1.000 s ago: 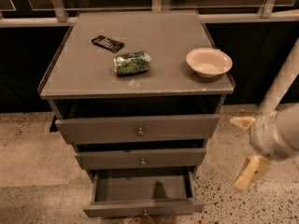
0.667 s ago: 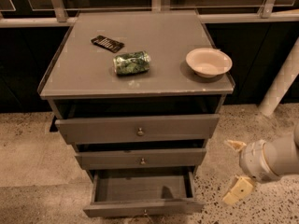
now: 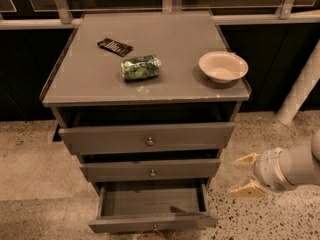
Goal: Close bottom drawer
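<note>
Gripper [image 3: 246, 174], fingers apart and empty, hangs below the tabletop's [image 3: 100, 79] front right corner, right of the open bottom drawer [image 3: 152, 223]. Approach step, by judgement; next: meet its front, push inward.

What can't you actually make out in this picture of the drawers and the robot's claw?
In the camera view:
Gripper, open, right of the bottom drawer: its arm runs off the right edge.
Green can: label too blurred to read.
Top drawer: the gap above it is too dark.
</note>
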Robot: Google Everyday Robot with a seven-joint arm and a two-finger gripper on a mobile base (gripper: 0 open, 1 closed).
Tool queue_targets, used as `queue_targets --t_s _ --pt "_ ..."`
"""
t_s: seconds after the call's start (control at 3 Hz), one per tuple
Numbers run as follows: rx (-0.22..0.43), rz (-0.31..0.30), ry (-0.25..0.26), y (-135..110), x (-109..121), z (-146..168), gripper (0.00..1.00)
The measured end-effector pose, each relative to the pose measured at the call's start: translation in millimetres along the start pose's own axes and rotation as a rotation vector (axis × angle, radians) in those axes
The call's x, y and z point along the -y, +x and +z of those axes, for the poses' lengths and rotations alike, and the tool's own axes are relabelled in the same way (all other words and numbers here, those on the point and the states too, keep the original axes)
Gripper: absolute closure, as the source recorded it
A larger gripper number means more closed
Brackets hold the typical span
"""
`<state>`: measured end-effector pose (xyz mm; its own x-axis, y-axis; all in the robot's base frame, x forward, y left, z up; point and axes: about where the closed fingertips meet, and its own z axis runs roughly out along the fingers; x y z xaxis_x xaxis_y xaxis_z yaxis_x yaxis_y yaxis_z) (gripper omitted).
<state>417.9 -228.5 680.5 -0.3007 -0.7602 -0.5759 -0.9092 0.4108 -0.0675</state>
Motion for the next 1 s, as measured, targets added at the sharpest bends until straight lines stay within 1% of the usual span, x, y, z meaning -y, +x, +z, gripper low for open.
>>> queue_targets --t_s 0.67,1.0 --pt "0.000 0.000 0.000 0 0 0 0.88" --pt "0.029 0.021 0.018 10 -2 14 1.00"
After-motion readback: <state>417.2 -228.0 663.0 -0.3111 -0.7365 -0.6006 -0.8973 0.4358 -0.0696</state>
